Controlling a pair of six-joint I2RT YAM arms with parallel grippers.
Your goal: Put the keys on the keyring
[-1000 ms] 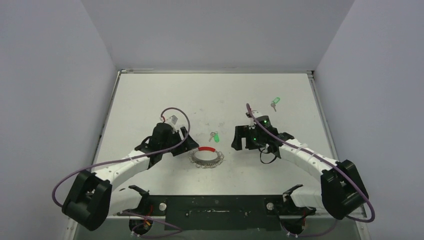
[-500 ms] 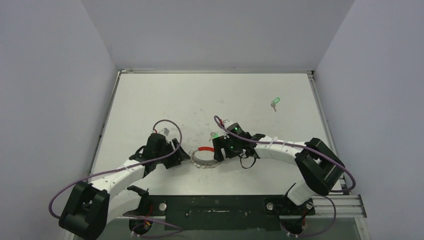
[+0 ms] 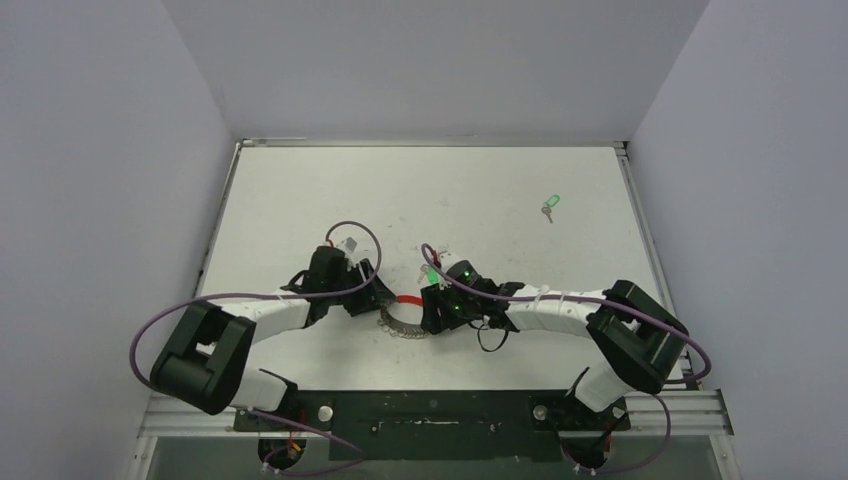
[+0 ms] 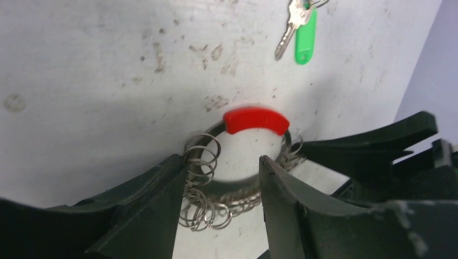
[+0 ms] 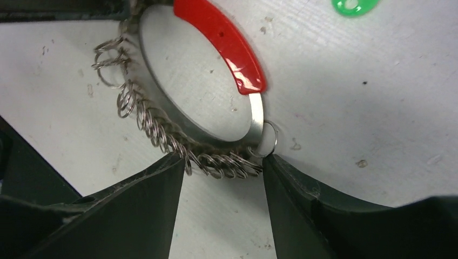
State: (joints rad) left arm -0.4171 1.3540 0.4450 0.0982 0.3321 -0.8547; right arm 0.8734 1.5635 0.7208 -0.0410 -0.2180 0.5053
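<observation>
The keyring (image 3: 404,318), a metal hoop with a red segment (image 4: 254,120) and several small split rings (image 4: 202,190), lies on the white table between both arms. My left gripper (image 3: 377,300) is at its left side, jaws open and straddling the hoop's near arc (image 4: 219,183); one finger (image 4: 162,199) touches the small rings. My right gripper (image 3: 430,306) stands open at the hoop's right side, its fingertips (image 5: 273,164) just at the rings (image 5: 222,164). One set of keys (image 4: 300,27) with a green tag lies just beyond the keyring, its tag (image 5: 354,5) at the frame edge.
Another set of keys with a green tag (image 3: 549,206) lies far back on the right. Purple cables (image 3: 350,235) loop over both arms. Grey walls enclose the table on three sides; a black rail (image 3: 430,410) runs along the near edge.
The right arm swung left from the table's right half to the keyring, its jaws narrowing. The left gripper came down against the ring's left side and narrowed slightly.
</observation>
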